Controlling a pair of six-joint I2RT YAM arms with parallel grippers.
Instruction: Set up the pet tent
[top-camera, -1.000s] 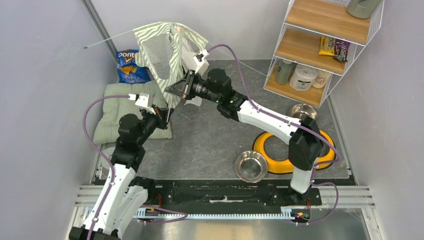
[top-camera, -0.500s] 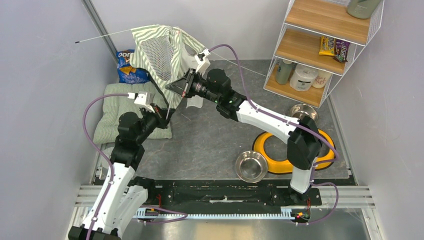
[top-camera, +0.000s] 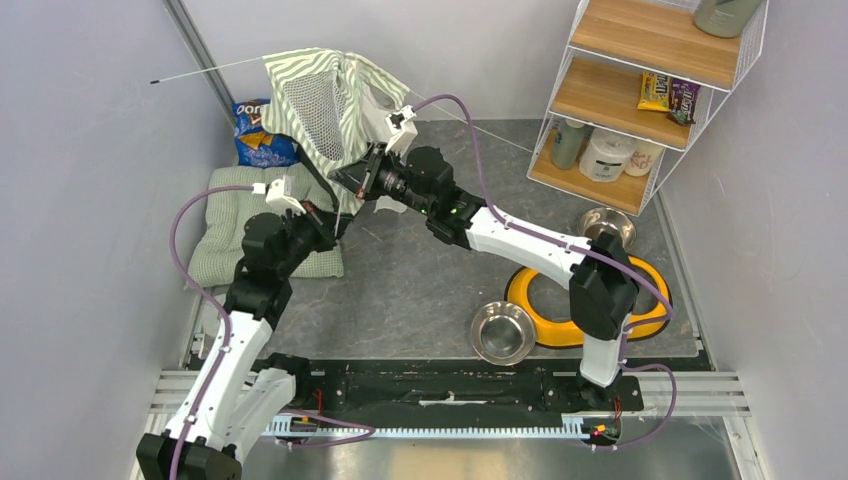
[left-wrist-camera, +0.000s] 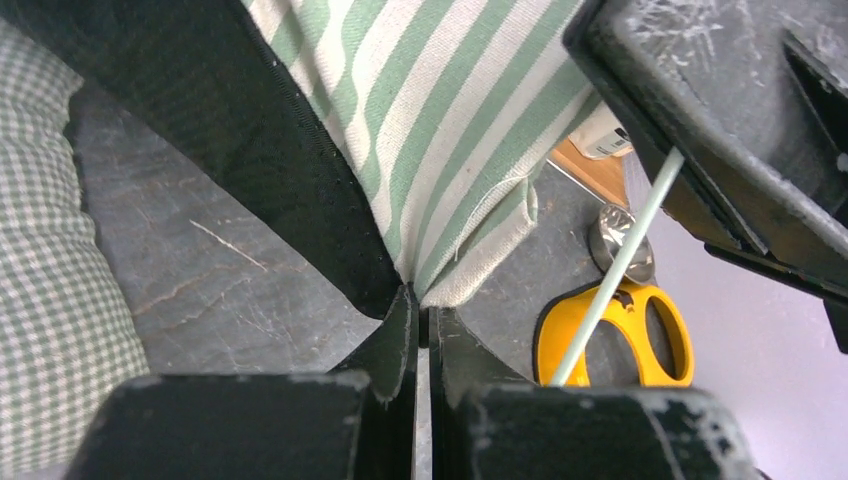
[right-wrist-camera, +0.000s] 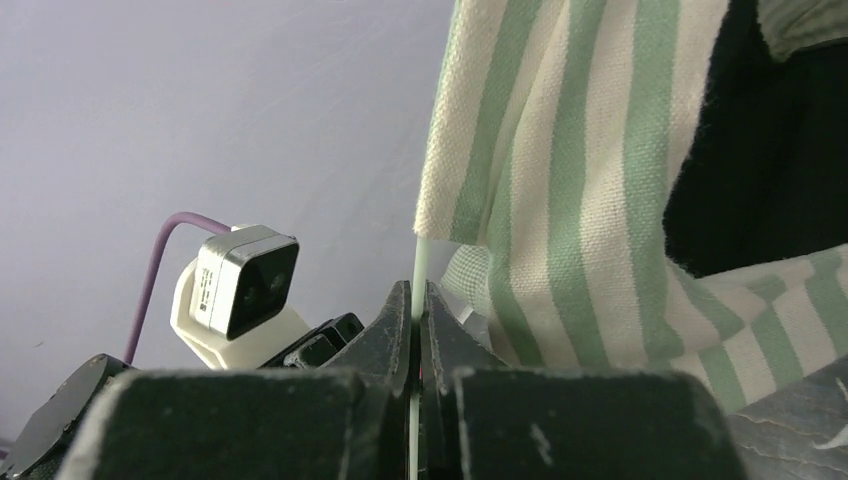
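One tent (top-camera: 335, 100): green-and-white striped cloth with a white mesh panel, hanging bunched in the air at the far left, by the back wall, not yet standing as a shelter.
- Handling, by my estimate: light, limp cloth that sags wherever I do not hold it. It is best taken at a hem or the black edging, where it is doubled and will not slide.

One pole (right-wrist-camera: 418, 270): thin and pale, running out of a striped sleeve.
- Handling, by my estimate: springy and smooth, so it may twist or slip in a pinch. It is best held close to the sleeve mouth.

My right gripper (right-wrist-camera: 418, 300): clenched on that pole, just below the cloth.

My left gripper (left-wrist-camera: 420, 320): clenched at the tent's lower corner, where the black edging meets the striped hem. I take it to be pinching that edge.

One cushion (top-camera: 225, 225): checked, on the floor below and beside my left wrist.

One yellow holder (top-camera: 530, 285) and one steel bowl (top-camera: 502, 330): side by side, to the right.
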